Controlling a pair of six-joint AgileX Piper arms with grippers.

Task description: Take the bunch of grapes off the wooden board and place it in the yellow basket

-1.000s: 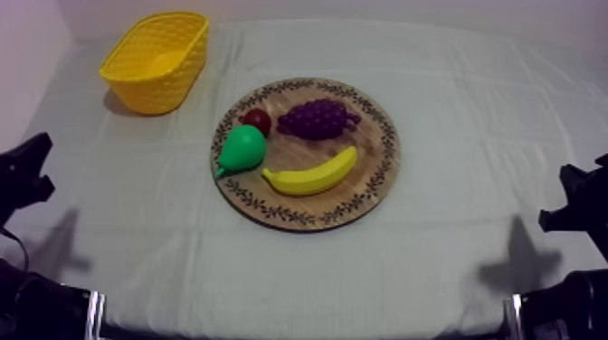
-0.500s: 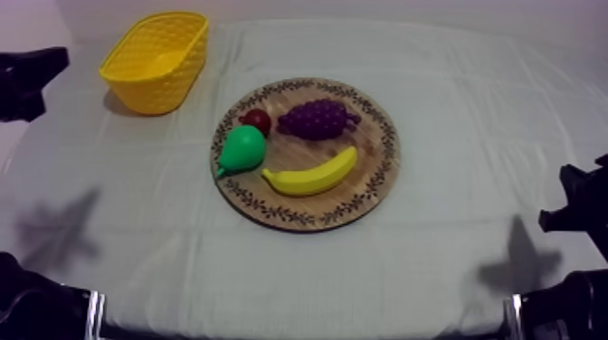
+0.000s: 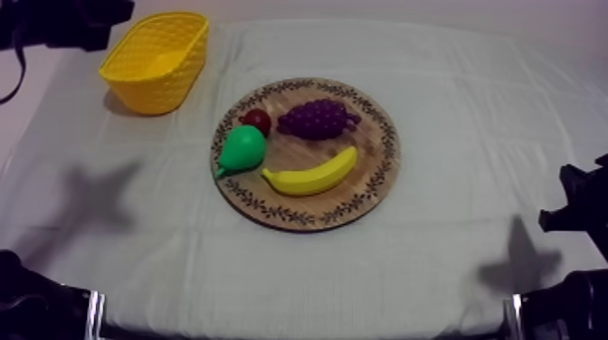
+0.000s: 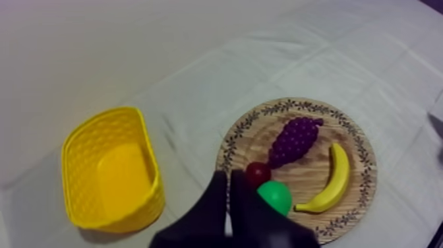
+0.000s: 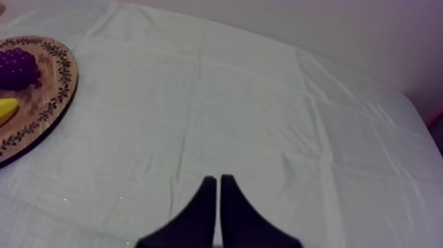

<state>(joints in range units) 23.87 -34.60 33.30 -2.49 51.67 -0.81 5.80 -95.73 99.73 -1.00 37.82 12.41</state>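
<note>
The purple bunch of grapes lies at the far side of the round wooden board, next to a small red fruit. The yellow basket stands at the back left, with nothing in it. My left gripper hangs high at the back left, just beyond the basket. In the left wrist view its fingers lie together, shut on nothing, above the cloth between the basket and the grapes. My right gripper hovers well above the table at the right edge, shut over bare cloth, well away from the grapes.
A green pear and a banana share the board's near half. The pear and red fruit sit well below my left fingertips. Open cloth stretches right of the board and in front of it.
My left arm has risen from the table's lower left edge and swung to the back left, beside the basket. Its shadow slid right across the cloth. The right arm and fruit have not moved.
</note>
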